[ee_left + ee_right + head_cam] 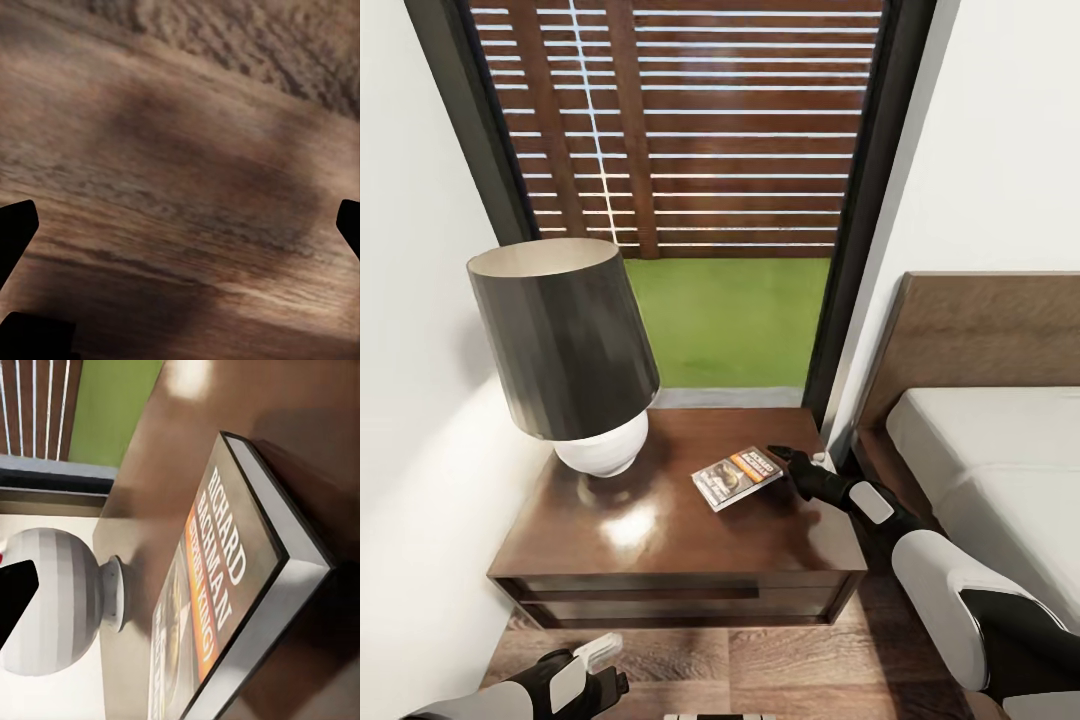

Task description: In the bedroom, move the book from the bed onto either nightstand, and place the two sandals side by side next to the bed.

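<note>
The book (737,478) lies flat on the nightstand (660,540), near the middle of its right half and clear of every edge, so this half of the task looks done as things lie. Its long axis runs slantwise, from the front-left toward the back-right corner. The right gripper (784,458) sits at the book's back-right end, just beside it or barely touching; which one, the pictures do not settle. Its fingers are too dark in the head view to read, so the opening cannot be told. In the right wrist view the book (225,585) fills the foreground, close up. The left gripper (180,225) hangs low over the wood floor (800,670) in front of the nightstand, jaws spread wide with nothing between them, well apart from the book. Right arm is plainly the nearer one. Book: thick hardcover, dark cover, white author's name, orange band, dark picture below. A lamp (565,345) stands at the nightstand's back-left corner, well apart from the book. The bed (1000,470) lies to the right.
</note>
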Robot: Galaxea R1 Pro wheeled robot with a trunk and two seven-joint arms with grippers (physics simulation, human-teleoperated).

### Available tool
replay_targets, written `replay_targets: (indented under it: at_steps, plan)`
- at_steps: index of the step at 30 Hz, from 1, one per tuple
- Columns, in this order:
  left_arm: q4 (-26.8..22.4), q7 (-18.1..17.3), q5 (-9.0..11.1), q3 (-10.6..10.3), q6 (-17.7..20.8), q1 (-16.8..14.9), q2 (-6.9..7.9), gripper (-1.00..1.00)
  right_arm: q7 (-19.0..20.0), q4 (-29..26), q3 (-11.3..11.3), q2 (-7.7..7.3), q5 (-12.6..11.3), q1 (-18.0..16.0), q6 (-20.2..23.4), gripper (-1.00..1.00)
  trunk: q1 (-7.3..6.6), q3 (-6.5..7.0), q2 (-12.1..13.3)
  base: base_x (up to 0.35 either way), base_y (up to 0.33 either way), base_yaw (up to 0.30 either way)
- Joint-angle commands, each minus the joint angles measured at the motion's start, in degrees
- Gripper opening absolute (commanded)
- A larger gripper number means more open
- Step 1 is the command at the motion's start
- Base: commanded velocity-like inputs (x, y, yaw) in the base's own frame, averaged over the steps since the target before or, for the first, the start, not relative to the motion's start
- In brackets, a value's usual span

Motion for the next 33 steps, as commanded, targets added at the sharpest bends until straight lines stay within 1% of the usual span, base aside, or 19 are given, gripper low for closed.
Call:
replay_targets:
  at_steps: [1, 12, 20, 33]
  plan:
    - [0.03, 0.14, 0.60, -0.46, 0.17, -0.04, 0.00, 1.00, 0.05, 0.00, -0.48, 0.02, 0.01, -0.03, 0.49, 1.00, -0.01, -0.05, -0.02, 0.001, -0.002, 0.000]
    - [0.03, 0.14, 0.54, -0.46, 0.19, -0.04, -0.03, 1.00, 0.05, 0.00, -0.48, 0.02, 0.00, -0.03, 0.49, 1.00, -0.01, -0.05, -0.02, -0.003, 0.000, 0.000]
    - [0.03, 0.14, 0.53, -0.46, 0.18, -0.04, 0.00, 1.00, 0.05, 0.00, -0.48, 0.02, 0.05, -0.03, 0.49, 1.00, -0.01, -0.05, -0.02, -0.208, 0.000, 0.000]
    - [0.03, 0.14, 0.52, -0.46, 0.19, -0.04, 0.00, 1.00, 0.05, 0.01, -0.48, 0.02, 0.03, -0.03, 0.49, 1.00, -0.01, -0.05, -0.02, -0.020, 0.000, 0.000]
